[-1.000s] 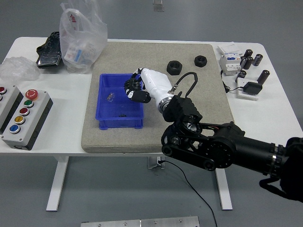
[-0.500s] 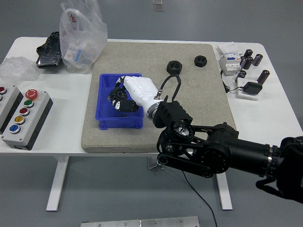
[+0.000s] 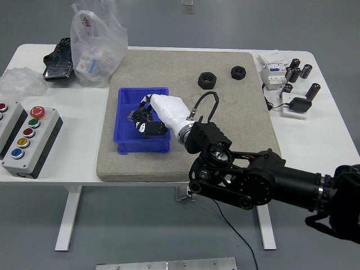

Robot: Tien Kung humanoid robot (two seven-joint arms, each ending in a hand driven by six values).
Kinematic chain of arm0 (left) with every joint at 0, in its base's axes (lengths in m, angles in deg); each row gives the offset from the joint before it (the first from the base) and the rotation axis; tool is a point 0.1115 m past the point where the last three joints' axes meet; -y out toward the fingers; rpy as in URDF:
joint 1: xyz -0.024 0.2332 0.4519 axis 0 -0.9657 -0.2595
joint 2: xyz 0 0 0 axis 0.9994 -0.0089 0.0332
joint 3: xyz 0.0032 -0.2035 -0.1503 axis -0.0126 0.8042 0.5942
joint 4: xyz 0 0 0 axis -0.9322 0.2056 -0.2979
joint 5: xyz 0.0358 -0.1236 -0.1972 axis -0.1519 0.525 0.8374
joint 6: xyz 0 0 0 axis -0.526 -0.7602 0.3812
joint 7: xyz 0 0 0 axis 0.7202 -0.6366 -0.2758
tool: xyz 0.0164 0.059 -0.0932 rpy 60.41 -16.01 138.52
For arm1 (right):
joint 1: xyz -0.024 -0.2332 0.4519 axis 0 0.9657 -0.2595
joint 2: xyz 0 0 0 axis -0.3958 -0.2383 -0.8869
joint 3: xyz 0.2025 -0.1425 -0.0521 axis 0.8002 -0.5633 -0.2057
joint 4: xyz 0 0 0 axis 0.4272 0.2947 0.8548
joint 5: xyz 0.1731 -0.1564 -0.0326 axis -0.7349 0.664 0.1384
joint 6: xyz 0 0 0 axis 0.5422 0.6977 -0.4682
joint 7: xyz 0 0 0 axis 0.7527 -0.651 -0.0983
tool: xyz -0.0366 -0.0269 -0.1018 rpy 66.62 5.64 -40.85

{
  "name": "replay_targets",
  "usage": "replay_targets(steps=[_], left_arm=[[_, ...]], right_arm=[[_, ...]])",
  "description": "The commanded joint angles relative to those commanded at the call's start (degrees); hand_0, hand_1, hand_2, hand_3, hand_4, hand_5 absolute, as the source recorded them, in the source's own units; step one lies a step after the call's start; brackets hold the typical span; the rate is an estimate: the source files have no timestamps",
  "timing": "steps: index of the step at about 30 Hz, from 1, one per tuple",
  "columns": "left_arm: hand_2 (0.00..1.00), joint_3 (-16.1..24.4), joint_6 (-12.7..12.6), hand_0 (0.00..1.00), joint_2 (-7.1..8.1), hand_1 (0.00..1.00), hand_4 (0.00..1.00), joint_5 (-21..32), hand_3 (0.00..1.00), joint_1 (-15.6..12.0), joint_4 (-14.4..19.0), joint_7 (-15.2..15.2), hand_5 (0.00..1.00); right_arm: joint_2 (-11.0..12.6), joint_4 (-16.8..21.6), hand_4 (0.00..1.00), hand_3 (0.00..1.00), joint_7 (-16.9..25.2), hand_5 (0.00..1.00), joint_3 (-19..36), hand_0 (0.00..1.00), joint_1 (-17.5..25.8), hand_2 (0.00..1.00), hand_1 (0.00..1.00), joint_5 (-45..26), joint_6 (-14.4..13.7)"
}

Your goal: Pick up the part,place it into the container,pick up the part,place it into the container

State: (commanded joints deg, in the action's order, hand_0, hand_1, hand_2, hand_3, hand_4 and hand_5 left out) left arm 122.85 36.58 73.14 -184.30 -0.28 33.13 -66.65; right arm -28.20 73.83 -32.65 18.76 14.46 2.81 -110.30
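- My right hand [image 3: 151,117], white-shelled with black fingers, is down inside the blue container [image 3: 126,100]; the fingers are curled in a dark cluster over the bin's middle, and I cannot tell whether they pinch the gear between them.
- A black toothed gear is visible between my fingers.
- My right arm [image 3: 264,183] runs black and bulky from the lower right corner up to the wrist, hiding the mat's near right area.
- The container sits on a grey felt mat [image 3: 225,112], its long axis running away from me, toward the table's far side.
- Two black hex nuts, one [image 3: 206,80] nearer the bin and one [image 3: 238,72] further right, lie flat on the mat's far part, holes facing up, well apart from the bin.
- The mat lies on a white table [image 3: 323,132] above a grey floor.
- Left of the mat: a clear plastic bag [image 3: 97,45], a black bundle [image 3: 58,58] and a grey button box [image 3: 31,140]; another box beside it is cut off by the edge.
- At the right: black cylinders [image 3: 297,72] and small electrical pieces, too small to identify.
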Motion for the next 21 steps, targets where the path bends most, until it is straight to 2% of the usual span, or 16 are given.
replay_targets(steps=[1, 6, 7, 10, 12, 13, 18, 19, 21], left_arm=[[0.609, -0.02, 0.02, 0.742, -0.01, 0.646, 0.756, -0.01, 0.736, 0.01, 0.0, 0.01, 0.593], [0.609, 0.02, 0.05, 0.742, -0.05, 0.646, 0.756, -0.14, 0.736, -0.01, 0.0, -0.06, 0.593], [0.609, 0.01, 0.06, 0.742, -0.03, 0.646, 0.756, -0.16, 0.737, -0.02, 0.0, -0.06, 0.593], [0.609, -0.1, 0.08, 0.742, 0.07, 0.646, 0.756, -0.07, 0.737, -0.03, 0.0, -0.03, 0.593], [0.609, -0.16, 0.09, 0.742, 0.17, 0.646, 0.756, -0.01, 0.737, -0.04, 0.0, 0.0, 0.593], [0.609, -0.14, 0.09, 0.742, 0.22, 0.646, 0.757, -0.03, 0.737, -0.05, 0.0, 0.01, 0.592], [0.609, -0.12, 0.09, 0.742, 0.33, 0.646, 0.757, -0.07, 0.737, -0.08, 0.0, 0.05, 0.592], [0.609, -0.11, 0.09, 0.742, 0.33, 0.646, 0.755, -0.08, 0.736, -0.09, 0.0, 0.05, 0.593], [0.609, -0.15, 0.11, 0.742, 0.28, 0.646, 0.755, -0.07, 0.736, -0.1, 0.0, 0.06, 0.593]], right_arm=[[0.01, -0.08, 0.589, 0.681, 0.52, 0.165, 0.16, 0.37, 0.04, 0.654, 0.624, -0.56, 0.17], [-0.01, -0.4, 0.589, 0.681, 1.66, 0.165, 0.63, 0.37, 0.21, 0.654, 0.624, -1.9, 0.67], [0.0, -0.44, 0.616, 0.687, 1.66, 0.235, 0.69, 0.369, 0.23, 0.658, 0.629, -1.96, 0.75], [0.04, -0.36, 0.616, 0.687, 1.13, 0.235, 0.86, 0.369, 0.23, 0.658, 0.629, -1.23, 1.1], [0.09, -0.19, 0.616, 0.687, 0.36, 0.235, 0.99, 0.369, 0.2, 0.658, 0.629, -0.12, 1.49], [0.12, -0.04, 0.668, 0.694, -0.44, 0.272, 1.05, 0.359, 0.18, 0.663, 0.636, 0.93, 1.82], [0.23, 0.52, 0.668, 0.694, -4.91, 0.272, 1.41, 0.359, 0.12, 0.663, 0.636, 6.55, 3.41], [0.24, 0.5, 0.791, 0.701, -5.37, 0.404, 1.45, 0.35, 0.13, 0.677, 0.637, 7.15, 3.56], [0.22, 0.35, 0.791, 0.701, -6.21, 0.404, 1.46, 0.35, 0.16, 0.677, 0.637, 7.89, 3.76]])
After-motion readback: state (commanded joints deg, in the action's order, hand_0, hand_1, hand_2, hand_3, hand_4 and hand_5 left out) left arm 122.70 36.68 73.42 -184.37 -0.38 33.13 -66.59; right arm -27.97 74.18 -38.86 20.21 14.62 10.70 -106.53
